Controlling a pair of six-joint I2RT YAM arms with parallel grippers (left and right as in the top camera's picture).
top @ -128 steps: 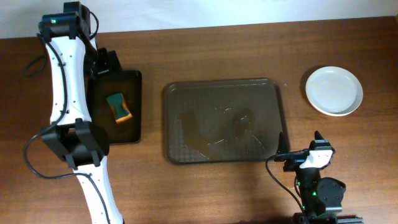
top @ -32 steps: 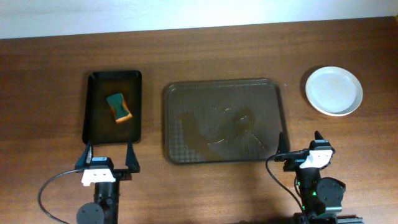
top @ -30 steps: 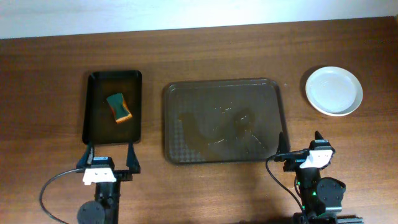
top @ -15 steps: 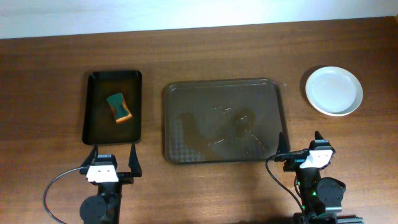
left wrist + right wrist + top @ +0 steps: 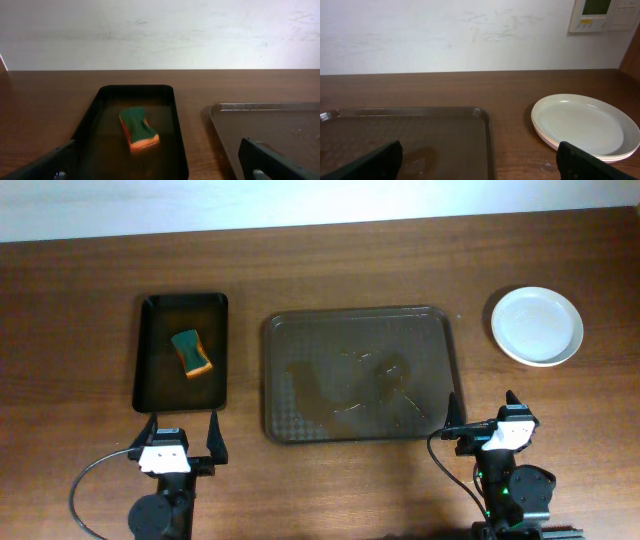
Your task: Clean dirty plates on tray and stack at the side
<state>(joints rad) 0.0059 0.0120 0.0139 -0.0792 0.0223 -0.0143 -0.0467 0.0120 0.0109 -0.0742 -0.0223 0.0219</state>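
A stack of white plates [image 5: 537, 326] rests on the bare table to the right of the tray; the right wrist view shows layered rims on the plates [image 5: 585, 127]. The dark brown tray [image 5: 446, 360] lies mid-table with no plate on it, only wet smears. My left gripper [image 5: 178, 432] stands open at the front left, just short of the black tray. My right gripper [image 5: 482, 408] stands open at the tray's front right corner. Both hold nothing. In the wrist views the left gripper [image 5: 157, 150] and right gripper [image 5: 480, 150] show wide-spread fingers.
A narrow black tray [image 5: 141, 360] at the left holds a green-and-orange sponge [image 5: 191, 352]; the left wrist view shows the sponge [image 5: 138, 129] lying in it, ahead of my fingers. A white wall runs behind the table's far edge.
The left arm, earlier stretched over the black tray, has pulled back to the front edge and settled there. The right arm, plates and sponge have not moved.
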